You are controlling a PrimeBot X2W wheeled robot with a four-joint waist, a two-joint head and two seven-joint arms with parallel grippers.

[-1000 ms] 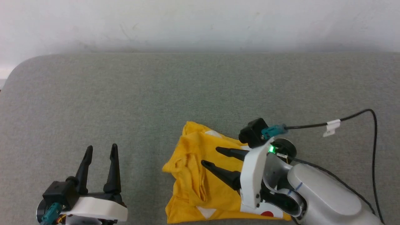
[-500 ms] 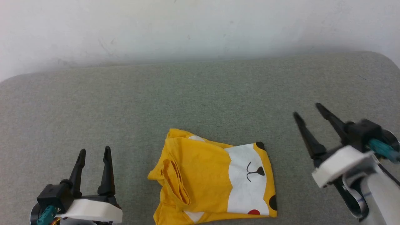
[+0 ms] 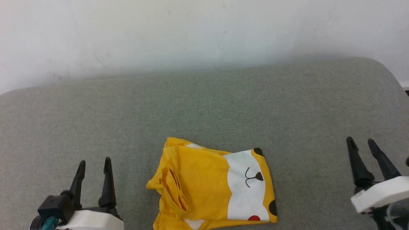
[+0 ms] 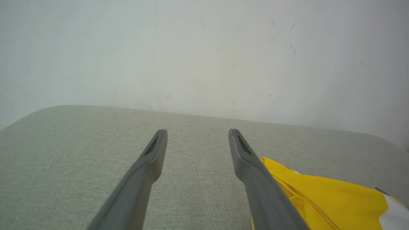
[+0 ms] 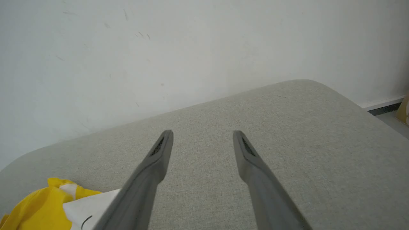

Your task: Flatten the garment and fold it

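Garment [image 3: 204, 185], a bright yellow short-sleeved cotton T-shirt printed with white patches, black marks and a red dot, lies near the front edge of the grey fabric-covered counter [image 3: 204, 105], roughly midway between our two hands. It is gathered into a compact, roughly square packet. The printed face shows on its right half, while the left half carries a bunched ridge of layered yellow cloth, so we judge the fold made but not tidy. The garment rests by its own weight; nothing grips or pins it.

Our left hand [image 3: 95, 161] hovers at the lower left of the head view, well apart from the garment. Its two long dark fingers point toward the white wall [image 3: 204, 32] and stand parted with nothing between them. In the left wrist view, bare counter shows between that hand's fingers, and the yellow cloth lies just beyond the right one.

Our right hand [image 3: 360, 140] moves at the lower right, also well clear, fingers spread and empty. Its wrist view looks along bare counter, with the garment at the lower left corner.

We read the left arm as parked and the right as still moving, one on either side, leaving the packet unobstructed. In our judgement the bunched left edge wants another smoothing pass.
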